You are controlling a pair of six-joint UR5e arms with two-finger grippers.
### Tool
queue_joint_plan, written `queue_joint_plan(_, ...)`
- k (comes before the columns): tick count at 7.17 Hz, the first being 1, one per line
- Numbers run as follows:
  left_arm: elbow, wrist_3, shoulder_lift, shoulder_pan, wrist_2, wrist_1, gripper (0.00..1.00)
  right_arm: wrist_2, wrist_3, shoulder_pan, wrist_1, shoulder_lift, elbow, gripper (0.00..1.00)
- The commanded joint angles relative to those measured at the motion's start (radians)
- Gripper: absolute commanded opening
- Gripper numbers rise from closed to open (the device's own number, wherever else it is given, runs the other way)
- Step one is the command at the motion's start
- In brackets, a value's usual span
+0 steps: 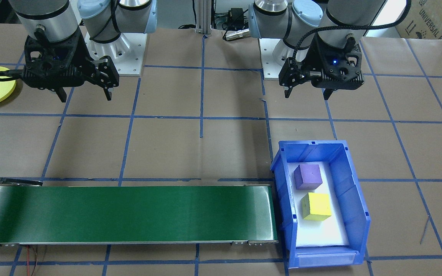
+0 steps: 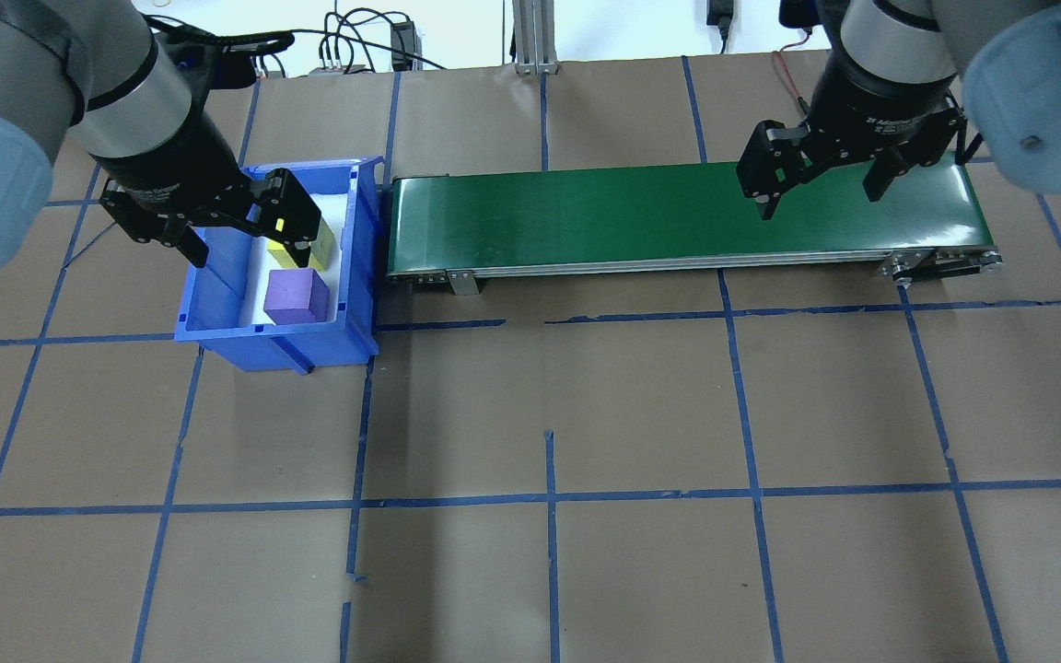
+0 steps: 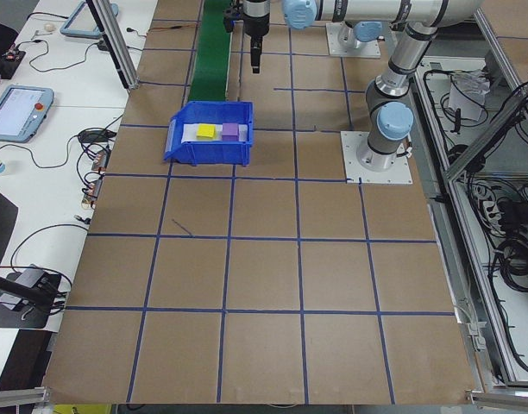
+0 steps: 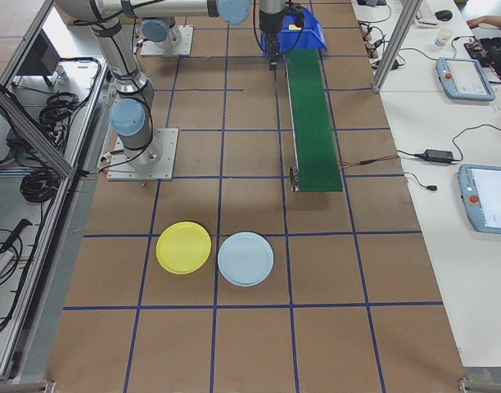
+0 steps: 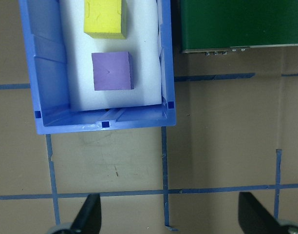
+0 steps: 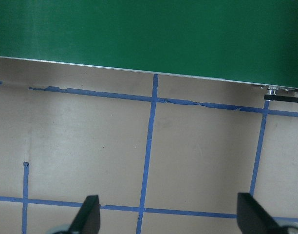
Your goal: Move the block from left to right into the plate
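While my left gripper [image 1: 308, 93] and right gripper [image 1: 85, 94] hang wide and empty, the purple block [image 1: 307, 176] and yellow block [image 1: 316, 206] sit close together in the blue bin [image 1: 359, 214]; I could nudge one grabbing its neighbour, with the plate [image 4: 183, 247] far off

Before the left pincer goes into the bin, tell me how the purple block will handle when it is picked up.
The purple block looks like a matte foam or wood cube, so probably light and rigid. Its flat, parallel sides should suit a two-finger grip, with little tendency to roll. It sits apart from the yellow block on white padding in the blue bin, so pushing probably slides it.
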Motion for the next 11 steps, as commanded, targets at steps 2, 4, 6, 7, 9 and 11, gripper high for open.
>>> queue_joint_plan(2, 0.017, 0.025, -0.001, 0.017, 0.008, 0.155, 1.0, 0.004, -0.004, -0.002, 0.059, 0.107, -0.17, 1.0)
queue_joint_plan(4, -0.003, 0.089, -0.007, 0.117, 0.0, 0.238, 1.0, 0.061, -0.002, 0.0, 0.062, 0.106, -0.157, 1.0)
queue_joint_plan(6, -0.02, 0.123, -0.172, 0.132, 0.009, 0.332, 1.0, 0.073, 0.01, 0.006, 0.074, 0.069, -0.082, 1.0)
queue_joint_plan(7, -0.018, 0.121, -0.242, 0.133, 0.012, 0.342, 1.0, 0.062, 0.01, 0.006, 0.073, 0.069, -0.082, 1.0)
queue_joint_plan(9, -0.02, 0.114, -0.324, 0.133, 0.011, 0.357, 1.0, 0.073, 0.01, 0.006, 0.074, 0.065, -0.071, 1.0)
queue_joint_plan(11, -0.035, 0.112, -0.347, 0.133, 0.009, 0.357, 1.0, 0.071, 0.011, 0.006, 0.071, 0.063, -0.074, 1.0)
